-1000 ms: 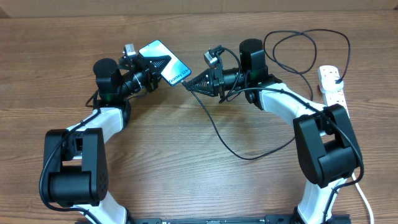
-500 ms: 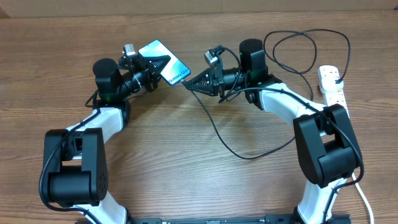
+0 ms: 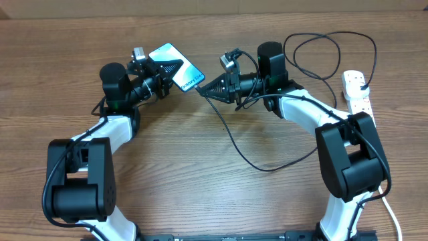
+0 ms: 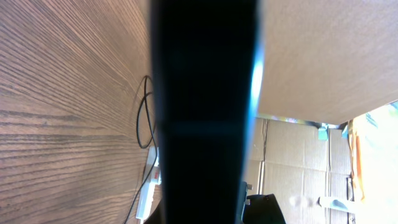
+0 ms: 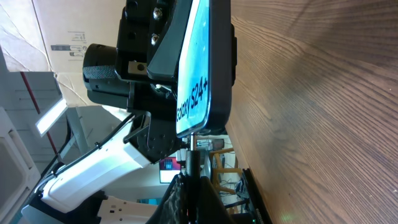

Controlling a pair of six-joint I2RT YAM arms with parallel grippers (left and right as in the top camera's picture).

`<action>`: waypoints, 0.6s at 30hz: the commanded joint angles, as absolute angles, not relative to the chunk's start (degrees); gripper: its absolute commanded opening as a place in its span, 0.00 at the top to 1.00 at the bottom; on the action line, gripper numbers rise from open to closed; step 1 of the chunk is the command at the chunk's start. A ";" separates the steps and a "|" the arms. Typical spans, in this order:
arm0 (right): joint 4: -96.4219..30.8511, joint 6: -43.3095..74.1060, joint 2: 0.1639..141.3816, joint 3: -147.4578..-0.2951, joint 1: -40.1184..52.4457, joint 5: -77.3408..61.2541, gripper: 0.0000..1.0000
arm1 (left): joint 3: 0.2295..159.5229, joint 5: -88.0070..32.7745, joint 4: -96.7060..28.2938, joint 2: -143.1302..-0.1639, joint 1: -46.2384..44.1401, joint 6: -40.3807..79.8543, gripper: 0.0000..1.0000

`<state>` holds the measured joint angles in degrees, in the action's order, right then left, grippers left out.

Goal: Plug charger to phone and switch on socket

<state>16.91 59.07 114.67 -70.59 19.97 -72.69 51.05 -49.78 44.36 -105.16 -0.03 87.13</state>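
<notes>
My left gripper [image 3: 170, 68] is shut on the phone [image 3: 188, 75] and holds it tilted above the table, its light blue screen up. In the left wrist view the phone [image 4: 205, 106] is a dark band that hides the jaws. My right gripper [image 3: 204, 90] is shut on the charger [image 3: 231, 137] near its tip. In the right wrist view the charger's connector [image 5: 194, 155] stands between my right gripper's [image 5: 194, 182] fingers, its metal tip against the phone's [image 5: 200, 68] lower edge. The black cable loops across the table to the white socket [image 3: 355, 100] at the right, where its plug [image 3: 361, 85] sits.
The slack cable makes a wide loop [image 3: 329, 50] at the back right and another sag [image 3: 267, 167] toward the table's middle. The socket's thick white cord [image 3: 390, 214] runs off the front right. Cardboard boxes [image 4: 292, 168] stand beyond the table.
</notes>
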 commanded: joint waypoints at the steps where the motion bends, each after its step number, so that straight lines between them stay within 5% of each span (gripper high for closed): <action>1: 17.06 58.52 112.95 -70.50 20.08 -70.59 0.96 | 51.88 -51.11 44.84 -104.62 -0.47 87.88 0.96; 18: 17.10 58.57 112.95 -70.50 19.00 -70.52 0.96 | 51.88 -51.31 44.84 -104.62 -0.54 87.88 0.96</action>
